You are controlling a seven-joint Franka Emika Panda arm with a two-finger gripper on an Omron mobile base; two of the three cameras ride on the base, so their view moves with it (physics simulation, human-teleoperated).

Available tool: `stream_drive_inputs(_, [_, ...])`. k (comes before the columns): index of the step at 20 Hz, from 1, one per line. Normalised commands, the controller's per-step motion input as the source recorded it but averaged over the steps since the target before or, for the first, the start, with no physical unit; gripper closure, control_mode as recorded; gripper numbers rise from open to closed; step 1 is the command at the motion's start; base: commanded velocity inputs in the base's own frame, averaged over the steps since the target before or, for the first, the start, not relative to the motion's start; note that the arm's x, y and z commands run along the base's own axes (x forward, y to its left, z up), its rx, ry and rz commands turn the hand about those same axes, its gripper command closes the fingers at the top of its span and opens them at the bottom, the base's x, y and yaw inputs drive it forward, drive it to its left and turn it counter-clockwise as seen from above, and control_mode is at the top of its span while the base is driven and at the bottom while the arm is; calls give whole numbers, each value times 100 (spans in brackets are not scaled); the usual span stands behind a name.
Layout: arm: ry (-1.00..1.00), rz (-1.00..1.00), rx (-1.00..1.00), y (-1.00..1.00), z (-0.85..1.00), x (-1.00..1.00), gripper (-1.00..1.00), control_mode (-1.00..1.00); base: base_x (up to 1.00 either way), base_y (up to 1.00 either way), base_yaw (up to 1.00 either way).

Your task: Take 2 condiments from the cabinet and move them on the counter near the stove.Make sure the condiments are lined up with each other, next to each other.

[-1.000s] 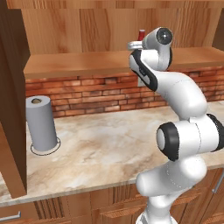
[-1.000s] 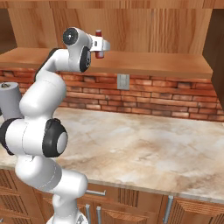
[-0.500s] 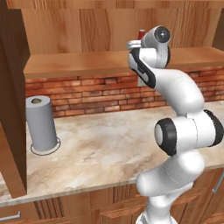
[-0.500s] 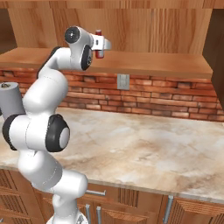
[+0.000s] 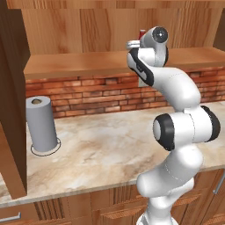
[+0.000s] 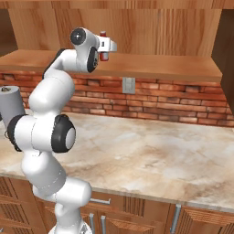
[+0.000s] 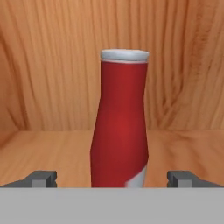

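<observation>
Over the past second the white arm has edged its hand a little closer to the cabinet shelf, while the base and everything on the worktop stayed put. The brown wood-grain cabinet (image 5: 110,26) spans the wall, its plank shelf (image 6: 173,68) running above a red brick backsplash (image 6: 183,107) with a pale outlet plate (image 6: 129,85). Below, the beige marbled counter (image 5: 101,154) sits over wooden drawers and doors (image 6: 137,219). A thick cabinet side panel (image 5: 13,101) hangs at the left of the left base view. A grey paper towel roll (image 5: 41,124) stands upright on the counter near the brick. On the shelf, close to the cabinet's back wall, the red bottle (image 7: 120,144) with its pale cap stands upright. The gripper (image 7: 112,179) is spread wide, its fingertips (image 7: 41,178) flanking the bottle's middle on either side, apart from it.
</observation>
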Motion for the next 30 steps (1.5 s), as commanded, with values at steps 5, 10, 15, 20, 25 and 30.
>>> stream_drive_inputs(5, [2,0,0,0,0,20,-100,-100,0,0,0])
stream_drive_inputs(10, [2,0,0,0,-1,21,-100,-100,0,0,0])
stream_drive_inputs(15, [1,0,0,0,-1,20,-100,-100,0,0,0])
stream_drive_inputs(20, [1,0,0,0,-1,19,-100,-100,0,0,0])
stream_drive_inputs(25, [0,0,0,0,0,2,100,-100,0,0,0])
stream_drive_inputs(30, [0,0,0,0,-1,1,100,-100,0,0,0])
